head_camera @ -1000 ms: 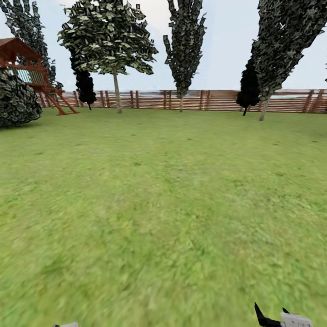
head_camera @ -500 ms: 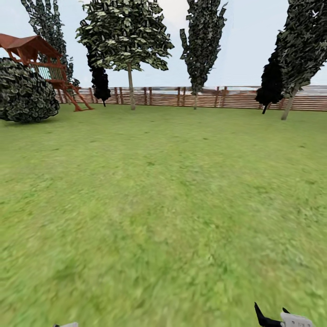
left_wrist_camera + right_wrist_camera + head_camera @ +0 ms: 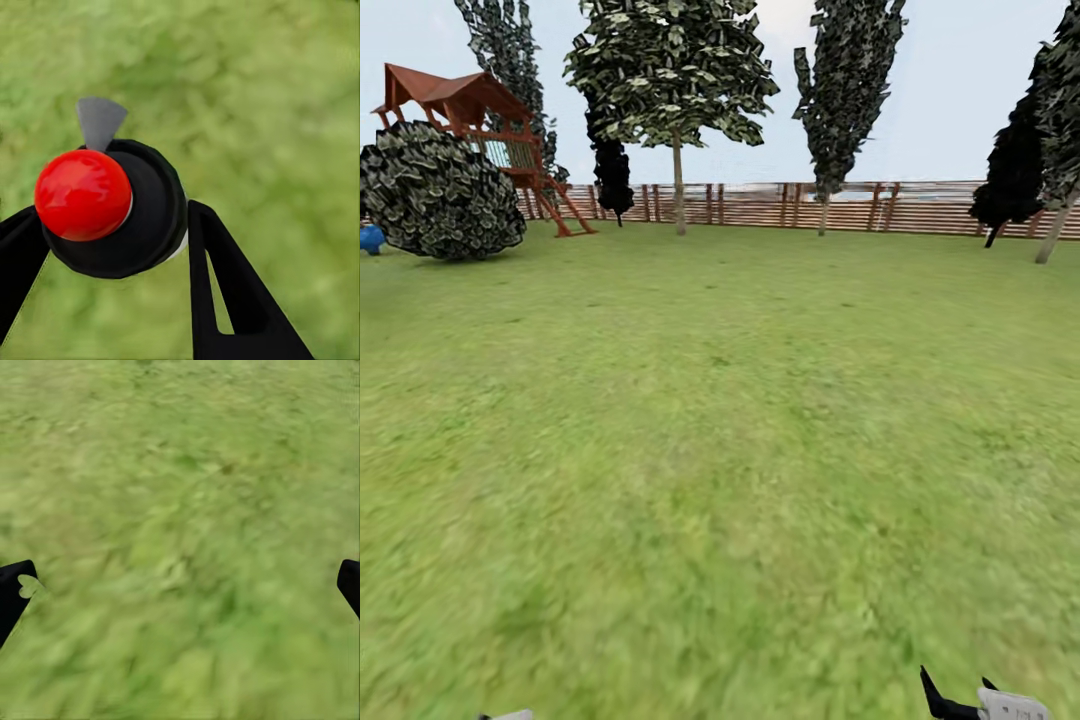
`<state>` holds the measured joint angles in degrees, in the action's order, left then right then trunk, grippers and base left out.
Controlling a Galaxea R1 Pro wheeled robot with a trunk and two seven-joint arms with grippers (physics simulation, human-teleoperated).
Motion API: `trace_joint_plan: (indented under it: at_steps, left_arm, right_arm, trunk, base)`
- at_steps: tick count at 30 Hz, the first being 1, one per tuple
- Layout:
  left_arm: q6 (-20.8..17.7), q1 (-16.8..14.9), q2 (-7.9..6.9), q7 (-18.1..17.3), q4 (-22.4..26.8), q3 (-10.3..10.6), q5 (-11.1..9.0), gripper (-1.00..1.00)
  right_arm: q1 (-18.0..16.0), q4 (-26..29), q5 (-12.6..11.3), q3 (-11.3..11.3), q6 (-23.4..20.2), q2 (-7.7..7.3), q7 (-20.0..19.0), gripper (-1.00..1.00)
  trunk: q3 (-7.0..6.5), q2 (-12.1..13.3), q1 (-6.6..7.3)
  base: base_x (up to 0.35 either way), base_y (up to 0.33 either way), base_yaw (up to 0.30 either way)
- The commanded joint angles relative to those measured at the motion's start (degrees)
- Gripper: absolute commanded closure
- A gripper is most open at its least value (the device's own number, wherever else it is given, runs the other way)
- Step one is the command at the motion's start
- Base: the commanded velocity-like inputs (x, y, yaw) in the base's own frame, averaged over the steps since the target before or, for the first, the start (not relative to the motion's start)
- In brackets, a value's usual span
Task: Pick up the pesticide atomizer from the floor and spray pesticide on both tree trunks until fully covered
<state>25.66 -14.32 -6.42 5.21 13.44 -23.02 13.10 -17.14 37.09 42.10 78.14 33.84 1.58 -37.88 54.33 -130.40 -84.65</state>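
While clamped by the left gripper (image 3: 112, 247), the round black atomizer (image 3: 146, 210) shows a glossy red knob (image 3: 82, 195).

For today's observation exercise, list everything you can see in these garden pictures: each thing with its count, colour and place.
Lawn: one, green, across the foreground.
Fence: one, brown slats, along the back.
Leafy tree: one, tan trunk, by the fence.
Dark columnar trees: several, along the fence.
Round bush: one, dark green, far left.
Playhouse: one, red-brown, behind the bush.
Atomizer: one, black with red top, between the left gripper's fingers.
Left gripper: black, holding the atomizer.
Right gripper: black, open over grass.
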Motion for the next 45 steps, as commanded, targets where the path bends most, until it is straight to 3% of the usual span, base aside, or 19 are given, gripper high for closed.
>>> trace_joint_plan:
  at_steps: [1,7,12,45]
  left_arm:
    - [0.00,0.00,0.00,-0.02,0.01,-0.01,0.00,1.00]
    - [0.00,0.00,-0.02,-0.02,0.01,-0.25,0.00,1.00]
    - [0.08,0.00,0.00,-0.18,0.01,-2.90,0.00,1.00]
    - [0.00,0.00,0.00,-0.20,0.01,-3.08,0.09,1.00]
  right_arm:
    - [0.00,0.00,0.00,0.00,0.00,0.00,0.00,-1.00]
    - [0.00,0.00,0.00,0.00,0.00,0.00,0.00,-1.00]
    - [0.00,0.00,0.00,0.01,-0.08,-0.07,0.00,-1.00]
    - [0.62,-0.02,0.09,0.09,-0.10,-0.95,-0.08,-1.00]
  trunk:
    - [0.08,0.00,0.00]
    - [0.59,0.00,0.00]
    - [0.90,0.00,0.00]
    - [1.48,0.00,0.00]
  base:
    - [0.330,0.073,0.142]
    - [0.330,0.073,0.119]
    - [0.330,0.079,0.076]
    - [0.333,0.036,0.001]
